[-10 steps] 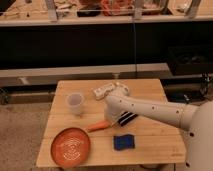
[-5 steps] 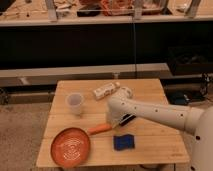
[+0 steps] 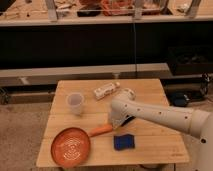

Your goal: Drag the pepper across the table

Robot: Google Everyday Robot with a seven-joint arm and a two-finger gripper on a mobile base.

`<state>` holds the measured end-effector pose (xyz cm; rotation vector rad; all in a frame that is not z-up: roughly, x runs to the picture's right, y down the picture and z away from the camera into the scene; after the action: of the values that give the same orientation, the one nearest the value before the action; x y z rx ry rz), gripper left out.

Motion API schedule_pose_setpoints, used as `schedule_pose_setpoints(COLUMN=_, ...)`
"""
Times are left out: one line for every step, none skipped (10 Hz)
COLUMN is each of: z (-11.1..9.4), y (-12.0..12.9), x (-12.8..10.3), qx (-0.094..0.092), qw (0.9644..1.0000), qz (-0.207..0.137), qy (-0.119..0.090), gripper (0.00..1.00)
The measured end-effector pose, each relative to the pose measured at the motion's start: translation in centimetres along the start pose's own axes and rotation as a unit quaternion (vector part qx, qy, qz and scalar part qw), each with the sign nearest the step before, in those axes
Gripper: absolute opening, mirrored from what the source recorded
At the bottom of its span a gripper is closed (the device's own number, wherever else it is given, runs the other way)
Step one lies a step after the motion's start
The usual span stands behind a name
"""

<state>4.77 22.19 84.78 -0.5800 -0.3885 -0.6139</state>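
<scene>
Pepper (image 3: 101,130) shifted slightly right on tabletop (image 3: 150,97), beside orange plate (image 3: 71,146); pincer (image 3: 115,125) at pepper's right end, grip state cannot tell.

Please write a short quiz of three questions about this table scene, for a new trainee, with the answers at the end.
1. True or false: the small slim orange pepper lies inside the round orange plate.
2. Which object is nearest the front edge of the light wooden table: A) clear plastic cup, B) blue rectangular sponge, C) white bottle lying on its side?
3. Where is the gripper?

Key:
1. False; the pepper lies on the table beside the plate's right rim.
2. B.
3. Down at the pepper's right end, above the sponge.
</scene>
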Motion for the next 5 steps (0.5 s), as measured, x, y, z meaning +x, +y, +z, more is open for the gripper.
schedule_pose_setpoints(z=-0.1, y=0.3, x=0.1, qx=0.001, qw=1.0, qz=0.002, qy=0.0, gripper=0.0)
schedule_pose_setpoints(z=0.0, y=0.5, x=0.0, qx=0.001, qw=1.0, qz=0.001, qy=-0.001, gripper=0.0)
schedule_pose_setpoints(z=-0.1, y=0.8, x=0.2, qx=0.002, qw=1.0, qz=0.001, qy=-0.001, gripper=0.0)
schedule_pose_setpoints(z=-0.1, y=1.1, x=0.3, qx=0.002, qw=1.0, qz=0.001, qy=-0.002, gripper=0.0)
schedule_pose_setpoints(z=-0.2, y=1.7, x=0.6, qx=0.003, qw=1.0, qz=0.002, qy=-0.002, gripper=0.0)
